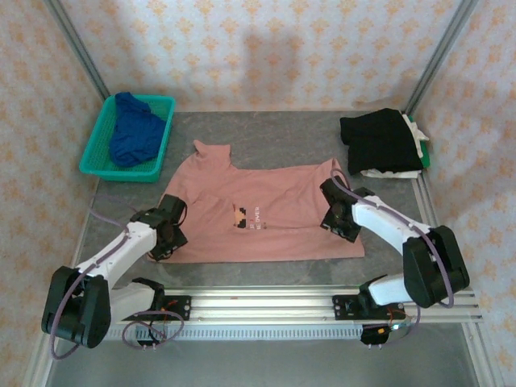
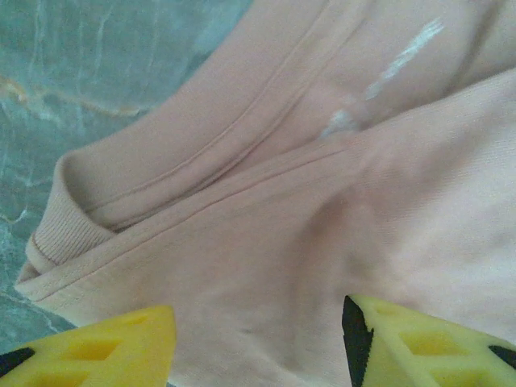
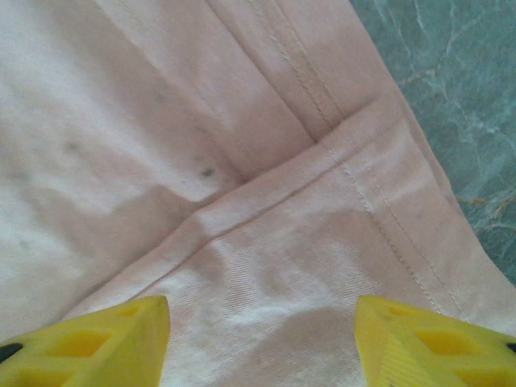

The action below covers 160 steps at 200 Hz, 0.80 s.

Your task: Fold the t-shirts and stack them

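Observation:
A dusty-pink t-shirt (image 1: pixel 274 201) with a small pixel print (image 1: pixel 240 217) lies spread flat in the middle of the table. My left gripper (image 1: pixel 167 231) is down on its left edge, and in the left wrist view its yellow fingers (image 2: pixel 121 347) stand open over the cloth beside the ribbed neck collar. My right gripper (image 1: pixel 339 214) is on the shirt's right edge, open (image 3: pixel 262 343), with pink cloth (image 3: pixel 266 242) lying flat between the fingers. A royal-blue t-shirt (image 1: pixel 133 129) is crumpled in the basket. A black t-shirt (image 1: pixel 379 139) lies folded at the back right.
The teal mesh basket (image 1: pixel 98 165) stands at the back left corner. The black shirt rests on white and green folded cloth (image 1: pixel 419 149). Grey marbled table (image 1: pixel 274 133) shows behind the pink shirt. A metal rail (image 1: pixel 274 302) runs along the near edge.

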{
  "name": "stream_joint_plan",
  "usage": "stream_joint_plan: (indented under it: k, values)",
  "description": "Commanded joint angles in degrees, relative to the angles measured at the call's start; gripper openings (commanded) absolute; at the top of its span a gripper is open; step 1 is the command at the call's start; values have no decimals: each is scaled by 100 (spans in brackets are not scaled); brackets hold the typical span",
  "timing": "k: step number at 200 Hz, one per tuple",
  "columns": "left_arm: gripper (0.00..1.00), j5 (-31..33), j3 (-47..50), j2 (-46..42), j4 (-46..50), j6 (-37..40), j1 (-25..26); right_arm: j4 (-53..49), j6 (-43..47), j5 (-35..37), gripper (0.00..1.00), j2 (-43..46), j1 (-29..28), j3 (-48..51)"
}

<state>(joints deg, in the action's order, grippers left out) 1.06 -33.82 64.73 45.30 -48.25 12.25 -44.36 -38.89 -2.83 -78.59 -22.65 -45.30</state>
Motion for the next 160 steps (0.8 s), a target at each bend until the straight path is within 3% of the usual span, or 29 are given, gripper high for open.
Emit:
stream_joint_plan:
  k: [1,55,99,134,160]
  values:
    - [58,196,-598,83,86,264,65,-185,171,101,63,25,-134,-60]
    - [61,-31,-1270,1636,-555,615,290,-137,-8,390,62,-737,189,-32]
    - [61,-196,-775,2013,-687,561,190,-418,32,553,68,32,359,-311]
    - [62,167,-2682,2319,94,1133,170,-271,636,823,74,-365,376,-1675]
    - [65,395,-4734,3469,584,1596,123,-346,971,1131,71,-1395,527,-2964]
